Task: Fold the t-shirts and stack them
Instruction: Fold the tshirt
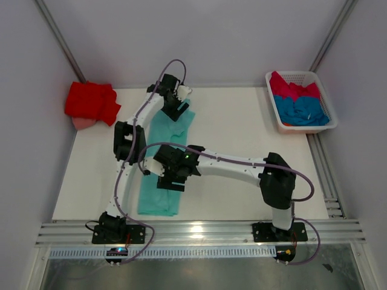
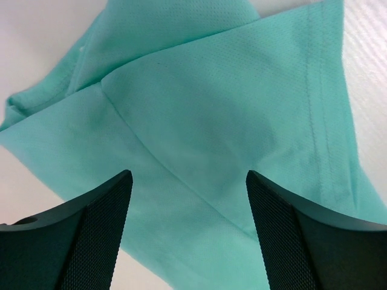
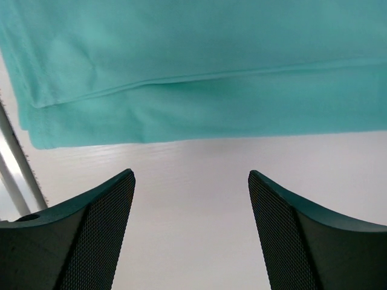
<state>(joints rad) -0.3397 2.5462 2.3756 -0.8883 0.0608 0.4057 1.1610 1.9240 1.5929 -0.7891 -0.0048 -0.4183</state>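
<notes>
A mint-teal t-shirt (image 1: 158,196) lies on the white table (image 1: 242,133) as a long narrow strip running from far to near. My left gripper (image 1: 176,109) hovers open over its far end; in the left wrist view the creased teal cloth (image 2: 230,109) fills the space under the left gripper (image 2: 188,175), with nothing between the fingers. My right gripper (image 1: 169,181) stands open at the strip's right edge, about halfway along. In the right wrist view the right gripper (image 3: 191,174) is over bare table, with the shirt's layered edge (image 3: 199,60) just beyond the tips.
A bright red t-shirt (image 1: 91,101) is bunched at the far left corner with a pale pink cloth (image 1: 81,122) showing under it. A white slatted basket (image 1: 320,81) at the far right holds a crimson-pink t-shirt (image 1: 293,89) and a blue one (image 1: 302,112). A metal rail (image 1: 199,232) lines the near edge.
</notes>
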